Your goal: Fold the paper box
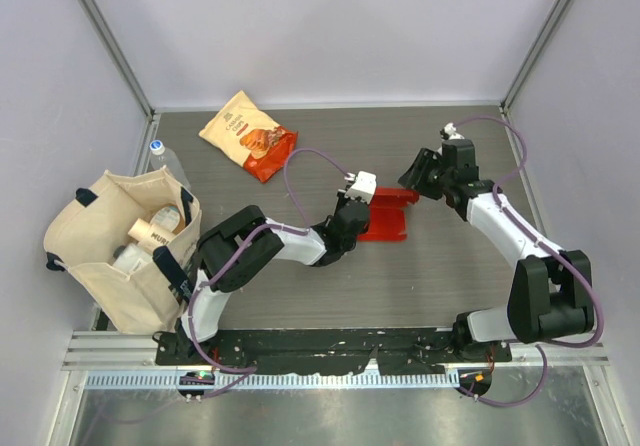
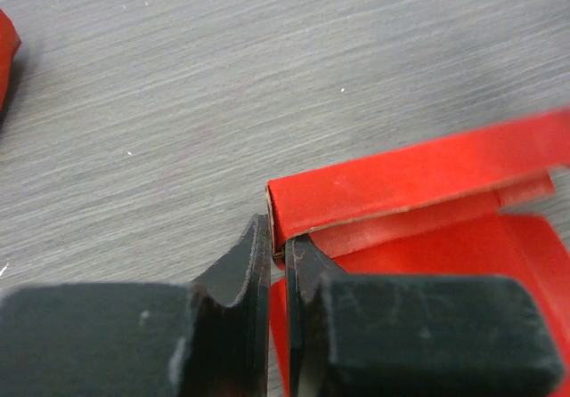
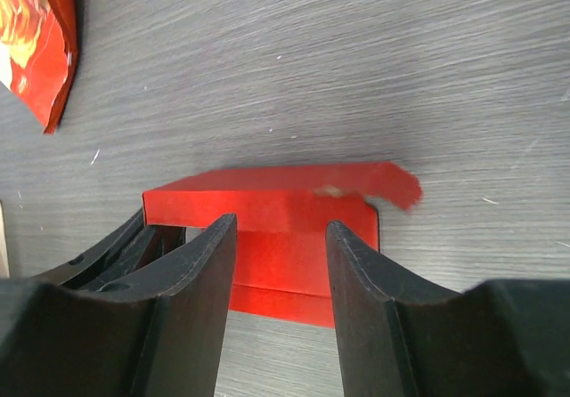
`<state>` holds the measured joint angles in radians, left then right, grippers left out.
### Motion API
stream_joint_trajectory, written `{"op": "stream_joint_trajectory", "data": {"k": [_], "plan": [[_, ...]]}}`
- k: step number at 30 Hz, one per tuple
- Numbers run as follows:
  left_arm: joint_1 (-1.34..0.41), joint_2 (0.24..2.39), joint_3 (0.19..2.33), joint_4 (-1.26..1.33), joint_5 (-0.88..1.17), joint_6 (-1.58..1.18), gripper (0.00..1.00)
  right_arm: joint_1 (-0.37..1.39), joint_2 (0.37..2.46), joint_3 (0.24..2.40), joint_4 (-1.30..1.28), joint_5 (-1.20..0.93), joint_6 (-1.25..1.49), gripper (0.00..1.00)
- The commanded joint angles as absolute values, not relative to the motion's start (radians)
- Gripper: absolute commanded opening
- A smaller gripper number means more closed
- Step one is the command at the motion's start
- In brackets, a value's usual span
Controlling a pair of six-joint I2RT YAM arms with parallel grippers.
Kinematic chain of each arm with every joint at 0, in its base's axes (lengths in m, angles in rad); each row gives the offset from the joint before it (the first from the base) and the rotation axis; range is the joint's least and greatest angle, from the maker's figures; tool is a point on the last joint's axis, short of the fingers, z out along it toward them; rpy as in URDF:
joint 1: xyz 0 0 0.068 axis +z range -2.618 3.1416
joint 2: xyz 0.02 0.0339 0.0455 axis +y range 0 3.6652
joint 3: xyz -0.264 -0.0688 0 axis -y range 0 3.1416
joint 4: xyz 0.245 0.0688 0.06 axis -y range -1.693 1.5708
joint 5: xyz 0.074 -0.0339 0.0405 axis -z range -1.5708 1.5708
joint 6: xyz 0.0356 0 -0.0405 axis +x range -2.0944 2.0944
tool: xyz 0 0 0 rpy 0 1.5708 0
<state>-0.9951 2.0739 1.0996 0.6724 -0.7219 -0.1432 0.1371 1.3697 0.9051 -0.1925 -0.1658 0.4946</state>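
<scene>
Paper box [image 1: 385,216] lies at middle of table [image 1: 450,286], one flap [image 2: 401,183] raised. Left gripper [image 2: 278,237] fingers pinched on flap corner only: thin card may slip out or tear if pulled. Right gripper [image 3: 280,228] fingers apart over box: skewed closing could crush wall.

I count one paper box [image 1: 392,221], one snack bag [image 1: 248,134], one tote bag [image 1: 105,266] and one bottle [image 1: 163,158] on one bench [image 1: 450,276], plus two sets of fingers: my left gripper [image 2: 278,239] and right gripper [image 3: 280,230].
</scene>
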Motion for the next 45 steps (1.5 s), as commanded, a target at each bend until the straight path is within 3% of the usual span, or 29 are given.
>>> {"op": "stream_joint_trajectory", "data": {"k": [1,4,16,34,45], "plan": [[-1.0,2.077,1.118,0.756,-0.776,-0.103,0.06,0.176,1.39,0.963,-0.219,-0.135,0.437,0.49],[-1.003,2.075,1.114,0.762,-0.785,-0.103,0.0,0.192,1.407,0.969,-0.225,-0.124,0.442,0.47],[-1.006,2.06,1.095,0.716,-0.865,-0.19,0.0,0.207,1.373,0.933,-0.273,-0.078,0.463,0.48],[-1.006,2.023,1.089,0.618,-0.827,-0.291,0.0,0.195,1.462,0.902,-0.091,-0.236,0.587,0.47],[-1.012,2.013,1.097,0.578,-0.807,-0.299,0.0,0.109,1.502,0.856,0.058,-0.454,0.669,0.46]]}}
